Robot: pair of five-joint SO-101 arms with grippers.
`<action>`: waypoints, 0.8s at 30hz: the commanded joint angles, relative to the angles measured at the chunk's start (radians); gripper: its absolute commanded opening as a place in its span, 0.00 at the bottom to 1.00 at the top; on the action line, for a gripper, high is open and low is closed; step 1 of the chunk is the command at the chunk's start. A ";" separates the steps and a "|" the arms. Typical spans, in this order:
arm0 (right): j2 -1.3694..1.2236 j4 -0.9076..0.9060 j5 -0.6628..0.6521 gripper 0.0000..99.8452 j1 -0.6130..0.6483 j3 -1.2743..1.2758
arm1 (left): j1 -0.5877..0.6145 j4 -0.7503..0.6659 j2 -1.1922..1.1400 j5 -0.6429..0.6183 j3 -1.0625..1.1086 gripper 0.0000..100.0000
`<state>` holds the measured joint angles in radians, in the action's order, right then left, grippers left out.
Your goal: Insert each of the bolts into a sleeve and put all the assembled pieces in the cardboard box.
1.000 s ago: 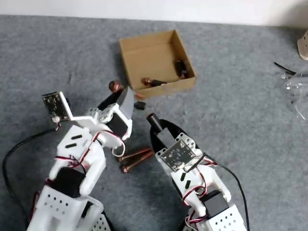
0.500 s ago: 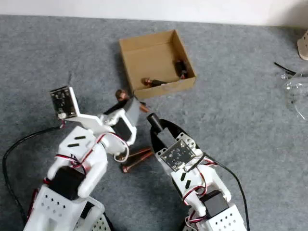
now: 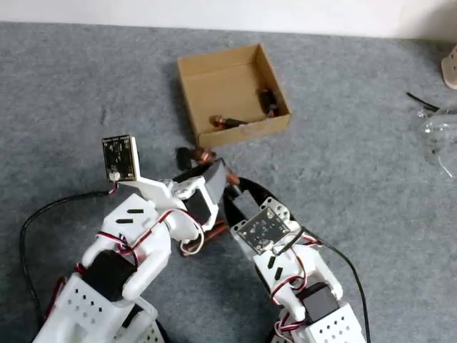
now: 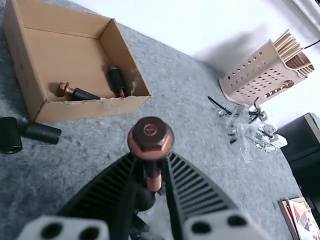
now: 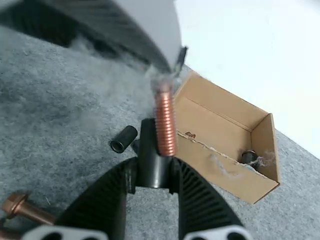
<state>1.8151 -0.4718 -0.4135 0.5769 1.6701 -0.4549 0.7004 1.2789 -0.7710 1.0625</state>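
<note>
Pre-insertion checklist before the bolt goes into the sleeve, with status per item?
1. Bolt held: ok. The left end effector is shut on its shank below the head.
2. Sleeve held: ok. The right end effector is shut on it.
3. Bolt tip lined up with the sleeve's bore: cannot tell. In the right wrist view the threaded end overlaps the sleeve's side.
4. Room in the box: ok. Two assembled pieces lie inside and most of the floor is bare.
5. Spare sleeve for a later bolt: ok. It lies beside the box.
</note>
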 commanded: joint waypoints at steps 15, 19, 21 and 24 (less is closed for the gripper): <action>0.016 0.097 -0.008 0.00 -0.102 0.104 | 0.274 0.002 -0.005 -0.003 0.005 0.00; 0.016 0.096 -0.008 0.00 -0.113 0.104 | 0.344 -0.002 -0.005 -0.002 0.084 0.00; 0.021 0.081 0.000 0.00 -0.111 0.104 | 0.358 -0.002 -0.005 -0.002 0.094 0.00; 0.021 0.077 0.023 0.00 -0.110 0.104 | 0.383 -0.002 -0.008 0.018 0.093 0.00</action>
<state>1.8167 -0.4181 -0.4074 0.4787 1.6701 -0.1066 0.7066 1.2758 -0.7725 1.1699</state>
